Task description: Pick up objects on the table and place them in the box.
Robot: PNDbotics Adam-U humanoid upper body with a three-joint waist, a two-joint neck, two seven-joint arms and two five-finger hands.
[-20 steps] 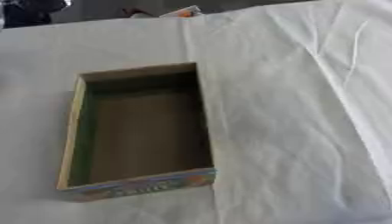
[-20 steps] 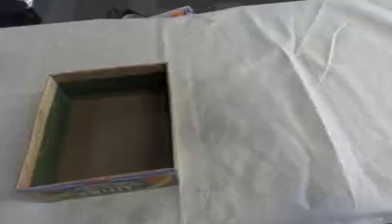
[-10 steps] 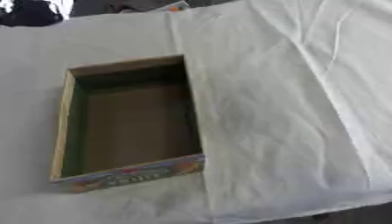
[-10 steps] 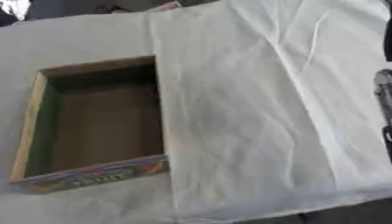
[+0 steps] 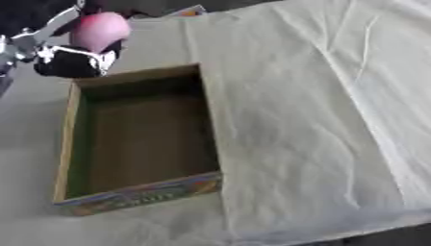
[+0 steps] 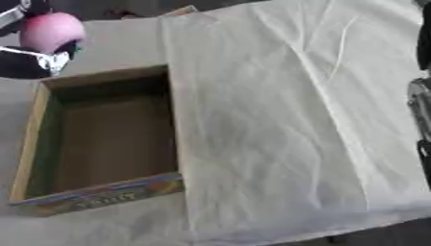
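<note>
My left hand (image 5: 71, 62), black with silver parts, comes in at the upper left with its fingers curled round a pink round object (image 5: 99, 30). It holds the object in the air just past the far left corner of the open cardboard box (image 5: 211, 129). The box has green inner walls and a colourful printed front, and nothing lies inside it. A strip of my right hand (image 6: 419, 103) shows at the right edge of the right eye view, apart from the box.
A creased white cloth (image 5: 320, 110) covers the table to the right of the box. A small coloured flat item (image 5: 192, 10) lies at the far edge. The table's front edge (image 5: 362, 230) runs across the lower right.
My left hand has come into view at the upper left carrying the pink object. The whole picture has shifted, so the camera moved; the box stays where it was on the table.
</note>
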